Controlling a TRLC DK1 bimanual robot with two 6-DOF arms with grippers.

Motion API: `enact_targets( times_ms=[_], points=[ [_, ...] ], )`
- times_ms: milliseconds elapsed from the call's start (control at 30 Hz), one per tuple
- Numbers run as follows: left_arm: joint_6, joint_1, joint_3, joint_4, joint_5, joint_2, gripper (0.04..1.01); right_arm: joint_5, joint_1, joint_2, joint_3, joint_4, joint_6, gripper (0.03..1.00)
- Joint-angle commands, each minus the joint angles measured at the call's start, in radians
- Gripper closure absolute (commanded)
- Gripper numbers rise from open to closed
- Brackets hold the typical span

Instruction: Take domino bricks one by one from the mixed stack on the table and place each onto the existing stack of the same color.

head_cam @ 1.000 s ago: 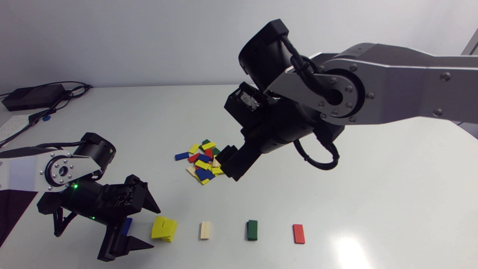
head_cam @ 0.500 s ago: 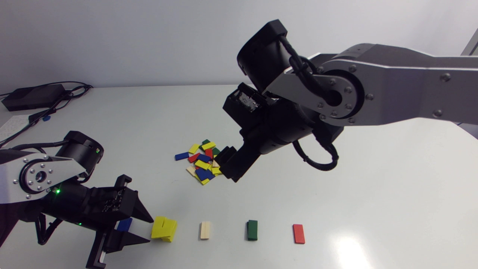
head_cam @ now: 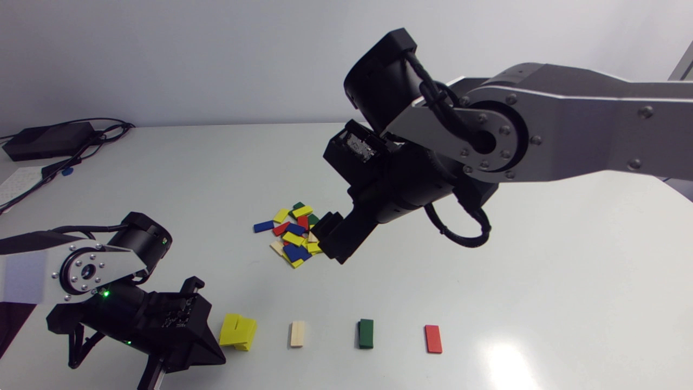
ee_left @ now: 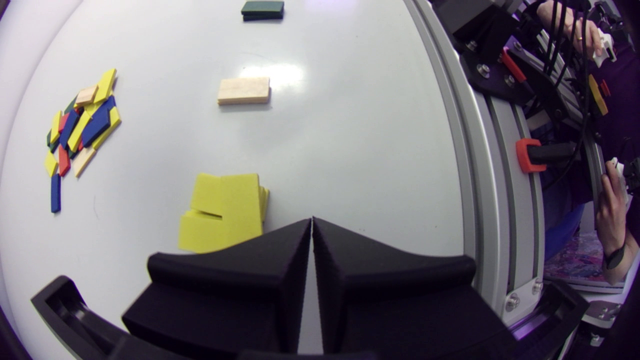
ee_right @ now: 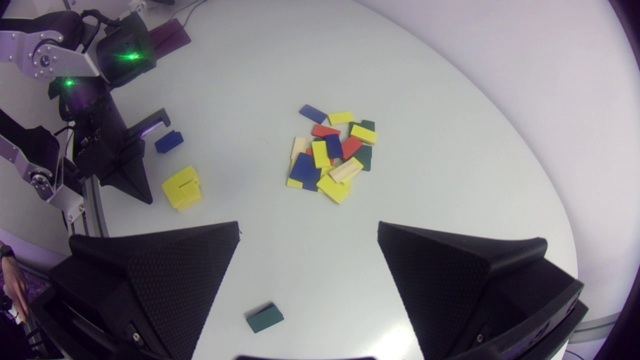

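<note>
- The left gripper [ee_left: 311, 222] has its jaws pressed together with nothing between them. It sits low over the table [head_cam: 541, 260], just beside the yellow stack [ee_left: 225, 210].
- The yellow stack is untidy: its upper bricks are shifted off the lower ones.
- The right gripper [ee_right: 308, 231] hangs above the table with its jaws wide apart and empty. The mixed pile [ee_right: 332, 155] lies ahead of its fingers.
- The mixed pile is a loose heap of yellow, blue, red, green and cream bricks in the middle of the table.
- Along the front of the table, the yellow stack, cream stack [head_cam: 297, 333], green stack [head_cam: 366, 333] and red brick [head_cam: 433, 339] stand in a row, each apart from the next.
- A blue stack [ee_right: 169, 141] lies close to the left gripper. The head view hides it, and it is perhaps two bricks high.
</note>
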Motion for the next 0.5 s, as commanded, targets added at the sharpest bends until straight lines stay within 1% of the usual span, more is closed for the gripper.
enact_targets(
  times_ms=[0, 100, 467],
  points=[
    [0.015, 0.002, -0.021, 0.009, 0.005, 0.020, 1.005, -0.005, 0.004, -0.008, -0.028, 0.007, 0.004, 0.066],
    [0.019, 0.013, -0.021, 0.021, 0.005, 0.036, 1.005, -0.005, 0.004, -0.009, -0.028, 0.007, 0.006, 0.066],
    [0.030, 0.034, -0.016, 0.024, 0.005, 0.043, 1.005, -0.005, 0.004, -0.011, -0.030, 0.007, 0.004, 0.066]
  ],
)
